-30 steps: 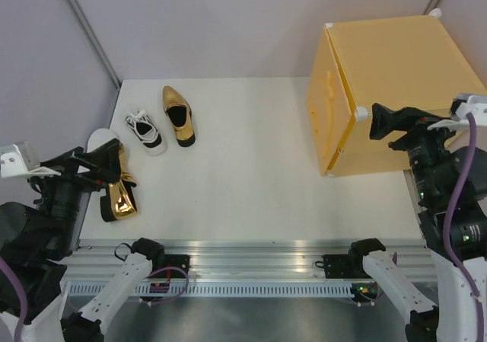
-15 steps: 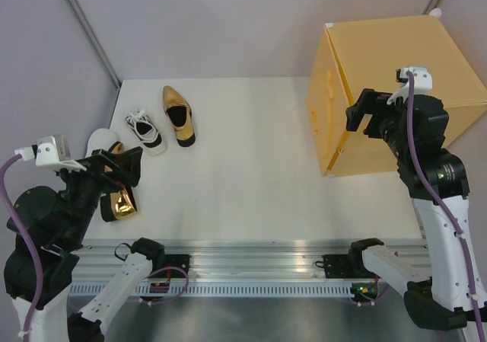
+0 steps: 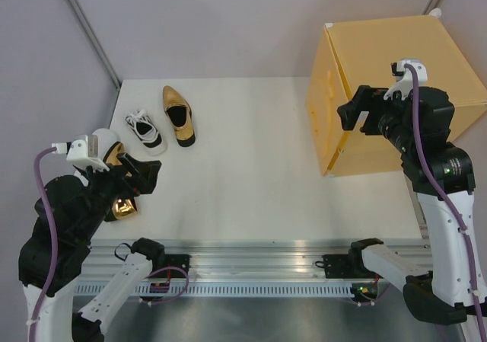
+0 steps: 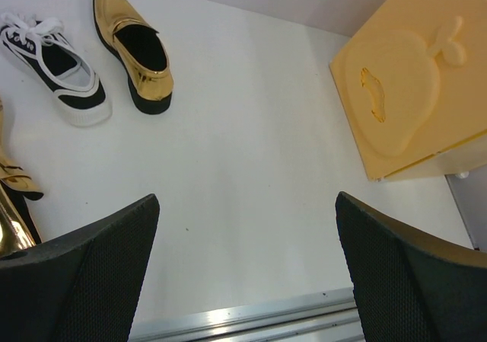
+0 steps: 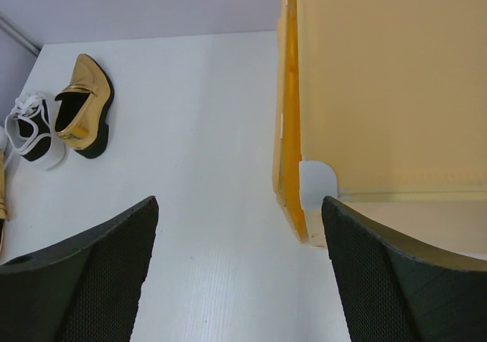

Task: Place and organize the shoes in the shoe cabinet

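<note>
Beneath the overhead camera, my left claw (image 3: 141,176) hangs over the near-left part of the table (image 3: 251,167), fingers wide apart and holding nothing. A second gold shoe (image 3: 122,207) lies close by, partly hidden under my arm. A plain white shoe (image 3: 106,138) sits just behind the claw. The laced white shoe (image 3: 144,131) and the gold loafer (image 3: 179,116) rest farther out, side by side. My right claw (image 3: 351,113), also spread and empty, hovers at the near corner of the shoe cabinet (image 3: 396,60), beside its door (image 3: 329,113).

From my left wrist, loafer and laced shoe lie ahead to the left, the cabinet ahead to the right, a fruit shape embossed on its door. I judge the shoes light. The glossy gold may slip, so I would pinch a side wall at the opening.

From my right wrist, the door's edge stands just ahead between my fingers. It looks like thin plastic, probably flexible, and I cannot tell whether it is latched. No brand or writing is readable.
</note>
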Motion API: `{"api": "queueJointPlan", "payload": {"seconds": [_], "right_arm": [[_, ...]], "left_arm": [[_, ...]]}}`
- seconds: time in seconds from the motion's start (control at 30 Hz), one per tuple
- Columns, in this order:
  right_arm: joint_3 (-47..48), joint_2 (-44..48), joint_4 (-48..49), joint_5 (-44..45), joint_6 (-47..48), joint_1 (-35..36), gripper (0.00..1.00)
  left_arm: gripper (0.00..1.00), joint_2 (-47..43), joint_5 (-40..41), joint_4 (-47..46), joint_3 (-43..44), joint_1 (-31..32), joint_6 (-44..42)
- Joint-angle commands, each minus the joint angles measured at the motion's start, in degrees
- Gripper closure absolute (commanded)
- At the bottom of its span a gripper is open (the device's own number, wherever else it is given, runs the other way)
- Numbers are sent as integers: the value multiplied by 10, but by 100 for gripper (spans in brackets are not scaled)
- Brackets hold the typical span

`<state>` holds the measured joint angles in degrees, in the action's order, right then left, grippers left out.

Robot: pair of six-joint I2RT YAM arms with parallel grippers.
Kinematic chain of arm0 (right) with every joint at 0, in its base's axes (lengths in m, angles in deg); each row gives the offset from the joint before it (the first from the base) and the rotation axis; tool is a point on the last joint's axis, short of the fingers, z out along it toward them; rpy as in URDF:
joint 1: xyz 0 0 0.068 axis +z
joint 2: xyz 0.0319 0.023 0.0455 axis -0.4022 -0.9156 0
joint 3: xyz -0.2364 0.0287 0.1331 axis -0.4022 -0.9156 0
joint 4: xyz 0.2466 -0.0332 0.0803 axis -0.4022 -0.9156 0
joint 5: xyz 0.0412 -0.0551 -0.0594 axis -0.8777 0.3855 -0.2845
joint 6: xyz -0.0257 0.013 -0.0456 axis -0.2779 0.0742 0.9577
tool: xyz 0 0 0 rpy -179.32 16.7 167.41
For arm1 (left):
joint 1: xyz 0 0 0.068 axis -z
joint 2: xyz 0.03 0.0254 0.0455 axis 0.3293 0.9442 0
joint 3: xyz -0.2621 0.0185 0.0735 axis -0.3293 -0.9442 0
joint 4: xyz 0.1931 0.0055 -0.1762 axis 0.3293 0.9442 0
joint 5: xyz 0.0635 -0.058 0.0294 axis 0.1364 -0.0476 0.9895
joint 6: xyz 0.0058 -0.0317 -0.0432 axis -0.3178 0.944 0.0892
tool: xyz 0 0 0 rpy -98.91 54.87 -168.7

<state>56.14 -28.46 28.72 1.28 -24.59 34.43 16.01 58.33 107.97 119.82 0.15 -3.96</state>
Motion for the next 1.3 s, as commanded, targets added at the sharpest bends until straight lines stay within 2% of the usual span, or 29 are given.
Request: {"api": "queueJointPlan", "payload": {"seconds": [0.0, 0.33, 0.93, 1.1, 1.27], "right_arm": [[22, -9, -12, -40, -6, 2, 9], [8, -37, -14, -35, -19, 11, 9], [-12, -65, -5, 120, -29, 96, 9], [-30, -65, 16, 77, -33, 105, 9], [-33, -81, 39, 33, -47, 142, 11]], "left_arm": [[0, 0, -24, 8, -6, 2, 22], [0, 1, -36, 14, -13, 2, 29], [0, -5, -29, 22, -16, 2, 30], [0, 0, -29, 21, -20, 2, 26], [0, 2, -28, 21, -20, 2, 25]]}}
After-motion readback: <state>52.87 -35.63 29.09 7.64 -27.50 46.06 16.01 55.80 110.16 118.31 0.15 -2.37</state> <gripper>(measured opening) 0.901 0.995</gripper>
